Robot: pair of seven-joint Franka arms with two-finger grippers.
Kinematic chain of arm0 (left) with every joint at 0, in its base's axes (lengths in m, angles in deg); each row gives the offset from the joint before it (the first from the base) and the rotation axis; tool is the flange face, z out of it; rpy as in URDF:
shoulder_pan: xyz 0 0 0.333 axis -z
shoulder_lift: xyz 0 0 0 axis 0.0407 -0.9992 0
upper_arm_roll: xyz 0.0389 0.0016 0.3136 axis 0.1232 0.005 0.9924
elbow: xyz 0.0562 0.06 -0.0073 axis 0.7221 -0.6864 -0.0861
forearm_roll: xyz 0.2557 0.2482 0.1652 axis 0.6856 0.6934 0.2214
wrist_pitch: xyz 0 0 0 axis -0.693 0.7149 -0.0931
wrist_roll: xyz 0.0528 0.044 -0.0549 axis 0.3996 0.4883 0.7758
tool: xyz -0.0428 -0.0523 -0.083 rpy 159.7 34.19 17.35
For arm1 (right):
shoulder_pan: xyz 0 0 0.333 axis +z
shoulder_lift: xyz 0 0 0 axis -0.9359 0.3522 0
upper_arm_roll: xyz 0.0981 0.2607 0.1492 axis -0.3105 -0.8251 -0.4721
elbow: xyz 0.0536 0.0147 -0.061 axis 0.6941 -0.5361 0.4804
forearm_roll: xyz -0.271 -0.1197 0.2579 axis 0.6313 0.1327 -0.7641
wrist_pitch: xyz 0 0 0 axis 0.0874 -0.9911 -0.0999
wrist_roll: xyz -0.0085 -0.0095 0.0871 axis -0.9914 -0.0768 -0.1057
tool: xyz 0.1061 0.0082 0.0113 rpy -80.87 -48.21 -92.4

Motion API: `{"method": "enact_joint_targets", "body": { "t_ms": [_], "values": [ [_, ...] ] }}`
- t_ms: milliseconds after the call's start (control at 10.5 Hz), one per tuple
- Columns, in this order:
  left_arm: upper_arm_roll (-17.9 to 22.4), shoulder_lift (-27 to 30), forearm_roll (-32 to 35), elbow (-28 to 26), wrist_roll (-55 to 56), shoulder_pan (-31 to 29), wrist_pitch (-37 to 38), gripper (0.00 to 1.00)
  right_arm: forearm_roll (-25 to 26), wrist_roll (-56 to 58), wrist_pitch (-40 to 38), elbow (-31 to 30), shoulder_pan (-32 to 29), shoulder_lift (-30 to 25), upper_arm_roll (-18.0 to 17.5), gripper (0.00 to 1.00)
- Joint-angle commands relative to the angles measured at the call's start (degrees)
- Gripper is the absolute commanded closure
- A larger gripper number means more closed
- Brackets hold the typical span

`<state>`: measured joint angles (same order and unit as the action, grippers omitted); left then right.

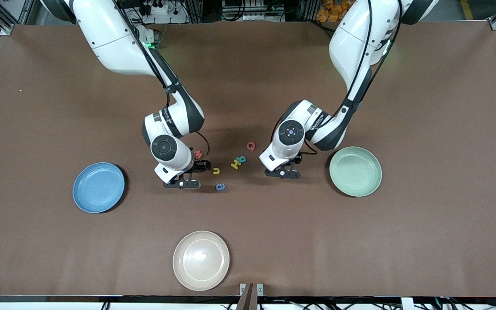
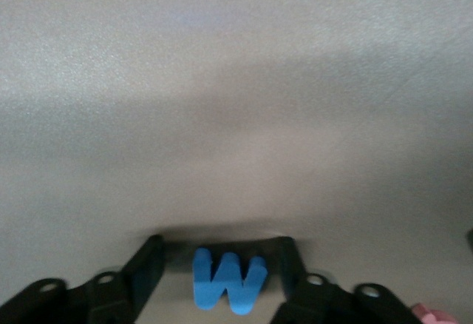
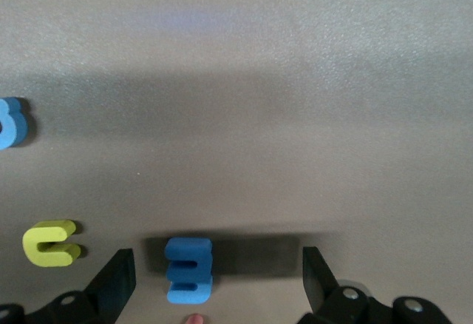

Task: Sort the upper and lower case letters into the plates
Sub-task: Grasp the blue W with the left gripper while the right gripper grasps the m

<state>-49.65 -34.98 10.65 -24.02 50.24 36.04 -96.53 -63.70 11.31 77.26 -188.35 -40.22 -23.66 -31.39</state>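
Left gripper [image 1: 283,173] sitting low at table, jaws half-wide, bracketing blue W [image 2: 228,283], not yet touching; mint plate [image 1: 355,171] lying at its 3 o'clock in front view. Right gripper [image 1: 182,184] gaping wide around small blue letter [image 3: 188,271].

Even overhead light; soft shadows under arms; wrist views blurred, washed out.

- Blue foam letter W [image 2: 228,279] lies on the table.
- Red Q [image 1: 251,146] lies on the table.
- Yellow u [image 1: 216,171], blue a [image 1: 220,187], yellow H [image 1: 234,164] and teal R [image 1: 241,160] lie nearby.
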Motion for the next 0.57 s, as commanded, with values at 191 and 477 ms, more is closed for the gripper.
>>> {"method": "enact_joint_targets", "body": {
  "t_ms": [191, 477],
  "values": [
    [0.0, 0.6, -1.4, -1.5, 0.9, 0.4, -0.5, 0.74, -1.0, -3.4, 0.9, -0.3, 1.1, 0.1, 0.3, 0.0],
    [0.0, 3.0, -1.3, -1.5, -1.2, -0.7, 1.9, 0.97, -1.0, -3.4, 1.0, -0.3, 1.1, 0.2, 0.3, 0.0]
  ]
}}
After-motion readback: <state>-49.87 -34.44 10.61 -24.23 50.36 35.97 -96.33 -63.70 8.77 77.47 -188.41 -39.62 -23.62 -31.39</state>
